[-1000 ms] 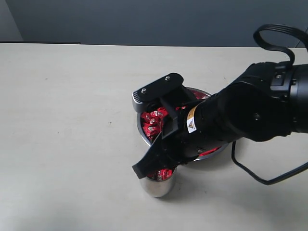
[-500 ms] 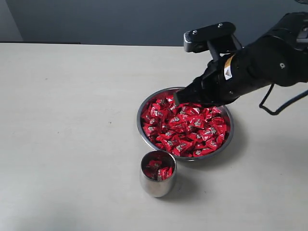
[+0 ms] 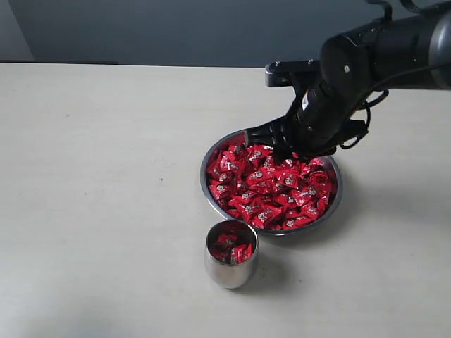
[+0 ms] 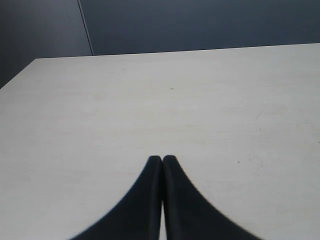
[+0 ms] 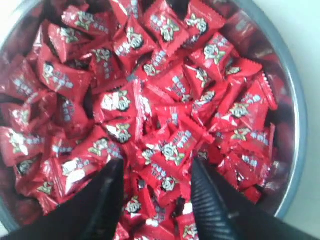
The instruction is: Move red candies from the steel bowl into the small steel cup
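The steel bowl (image 3: 335,204) holds a heap of red candies (image 3: 271,186). Just in front of it stands the small steel cup (image 3: 230,265), with a few red candies (image 3: 231,248) inside. My right gripper (image 3: 273,144) hangs over the far side of the bowl, jaws open and pointed down at the heap. In the right wrist view its fingers (image 5: 212,200) straddle the red candies (image 5: 165,150) lying in the steel bowl (image 5: 295,125), holding none. My left gripper (image 4: 162,161) is shut and empty over bare table; it does not show in the exterior view.
The pale table (image 3: 106,176) stretches to the left of the bowl and cup. A dark wall (image 3: 176,32) runs behind the table's far edge. The right arm's black body (image 3: 380,53) reaches in from the upper right.
My right gripper left the cup, swung back down over the bowl and opened wider. It now points down at the candy heap. The cup stands uncovered with candies inside.
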### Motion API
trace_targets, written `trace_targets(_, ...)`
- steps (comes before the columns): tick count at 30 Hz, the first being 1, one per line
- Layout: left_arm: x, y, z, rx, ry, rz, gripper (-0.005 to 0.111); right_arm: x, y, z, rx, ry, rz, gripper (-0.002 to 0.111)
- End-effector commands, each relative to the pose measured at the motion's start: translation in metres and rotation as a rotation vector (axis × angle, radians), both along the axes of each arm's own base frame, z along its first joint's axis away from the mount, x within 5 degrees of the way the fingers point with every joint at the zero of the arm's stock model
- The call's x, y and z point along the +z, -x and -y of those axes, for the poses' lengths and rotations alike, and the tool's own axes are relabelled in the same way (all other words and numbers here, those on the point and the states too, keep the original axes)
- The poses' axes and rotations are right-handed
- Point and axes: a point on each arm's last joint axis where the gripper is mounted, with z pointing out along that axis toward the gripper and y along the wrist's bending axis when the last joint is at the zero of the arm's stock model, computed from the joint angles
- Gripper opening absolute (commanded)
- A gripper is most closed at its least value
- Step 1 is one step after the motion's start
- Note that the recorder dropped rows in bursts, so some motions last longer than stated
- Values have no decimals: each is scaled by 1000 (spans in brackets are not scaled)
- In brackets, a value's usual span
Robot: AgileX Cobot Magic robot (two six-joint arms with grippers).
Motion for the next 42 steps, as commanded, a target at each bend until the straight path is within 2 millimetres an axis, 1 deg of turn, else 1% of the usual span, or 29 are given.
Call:
trace_targets(1, -1, 0, 0, -6, -2, 8, 0, 6, -18, -10, -51, 13, -38, 45)
trace_targets(4, -1, 0, 0, -6, -2, 8, 0, 0, -25, -16, -77, 36, -78, 45)
trace_targets(7, -1, 0, 0, -6, -2, 8, 0, -8, -28, -17, -78, 78, -118, 45)
trace_targets(9, -1, 0, 0, -6, -2, 8, 0, -14, -30, -14, -97, 92, -133, 45)
trace_targets(11, -1, 0, 0, -6, -2, 8, 0, -20, -33, -7, -176, 105, -170, 45)
trace_targets(15, -1, 0, 0, -6, -2, 8, 0, -20, -37, 1, -260, 101, -192, 45)
trace_targets(18, -1, 0, 0, -6, -2, 8, 0, -19, -36, -2, -317, 54, -210, 45)
trace_targets(24, -1, 0, 0, -6, -2, 8, 0, -24, -36, -16, -433, -104, -284, 45)
trace_targets(27, -1, 0, 0, -6, -2, 8, 0, -30, -36, -18, -457, -114, -302, 45)
trace_targets(29, -1, 0, 0, -6, -2, 8, 0, -34, -36, -16, -468, -89, -306, 45)
trace_targets(37, -1, 0, 0, -6, -2, 8, 0, -34, -37, -12, -483, -46, -288, 45)
trace_targets(42, -1, 0, 0, -6, -2, 8, 0, -35, -36, -7, -485, 9, -285, 45)
